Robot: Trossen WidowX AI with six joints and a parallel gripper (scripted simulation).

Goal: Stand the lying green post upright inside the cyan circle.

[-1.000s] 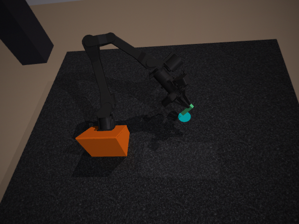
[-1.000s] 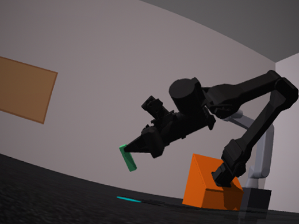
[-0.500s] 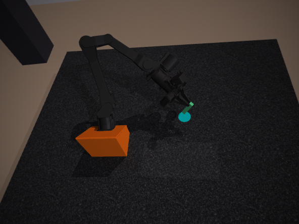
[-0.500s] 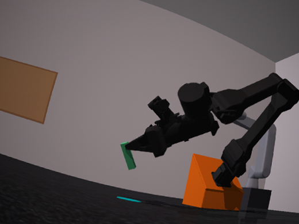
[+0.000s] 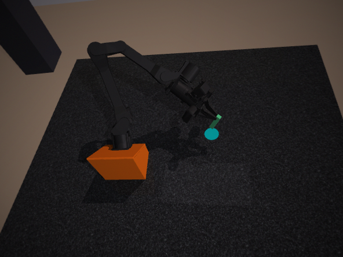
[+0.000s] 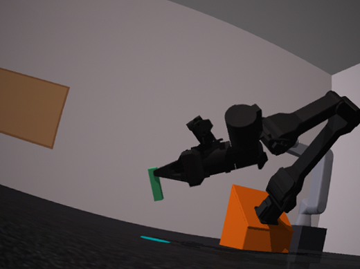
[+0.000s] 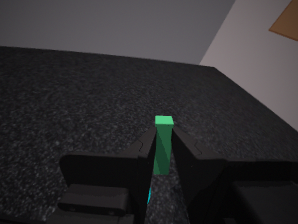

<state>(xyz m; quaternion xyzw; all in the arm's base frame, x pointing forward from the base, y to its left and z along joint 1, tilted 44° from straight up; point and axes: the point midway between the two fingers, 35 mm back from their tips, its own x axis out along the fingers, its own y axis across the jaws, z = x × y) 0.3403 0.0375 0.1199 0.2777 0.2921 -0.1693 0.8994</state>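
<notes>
The green post (image 5: 215,122) (image 6: 156,185) (image 7: 163,150) is held near its upper end by my gripper (image 5: 216,117) (image 6: 156,173) (image 7: 163,130), which is shut on it. The post hangs in the air, near upright but leaning, with its lower end tilted towards the robot's base in the exterior view. The cyan circle (image 5: 211,134) (image 6: 155,240) lies flat on the dark table, below the post with a clear gap between them. Only a sliver of the circle (image 7: 149,195) shows in the wrist view, the rest hidden behind the left finger.
The orange block (image 5: 124,169) (image 6: 234,226) bears the arm's base, to the left of the circle in the top view. A grey arm (image 6: 321,183) on a dark pedestal stands behind it in the exterior view. A brown panel (image 6: 22,107) is on the wall.
</notes>
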